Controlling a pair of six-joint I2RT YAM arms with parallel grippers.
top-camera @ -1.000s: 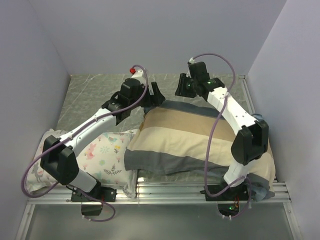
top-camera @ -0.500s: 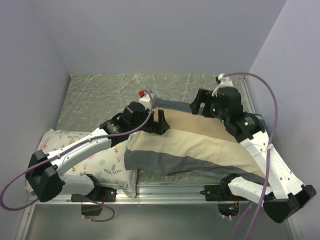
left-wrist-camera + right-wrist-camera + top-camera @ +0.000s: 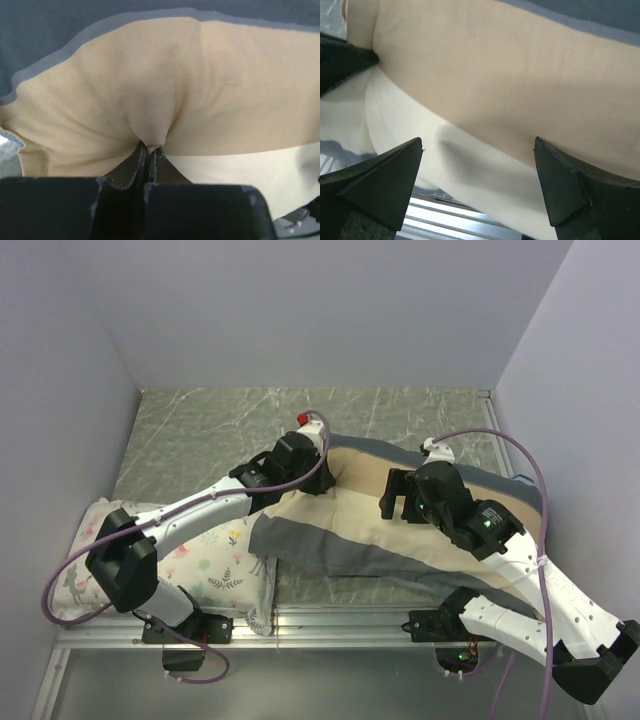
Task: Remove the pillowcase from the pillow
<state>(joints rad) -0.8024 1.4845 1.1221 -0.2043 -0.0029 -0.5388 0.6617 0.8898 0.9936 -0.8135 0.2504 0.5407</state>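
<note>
Top external view: we log the pillowcase (image 3: pixel 420 530) lying striped side up on the desk (image 3: pixel 200 430), near right. No white pillow shows, so we judge it is inside and removal has barely begun. The left end effector (image 3: pixel 149 148) is clamped on a pinch of the tan stripe, arm stretched low. The right end effector (image 3: pixel 479 142) hovers wide open above the cream stripe.

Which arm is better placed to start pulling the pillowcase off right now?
Left. The left gripper is shut on a pinch of the pillowcase at its tan stripe, so it could probably pull at once. The right gripper is open over the fabric, gripping nothing.
</note>
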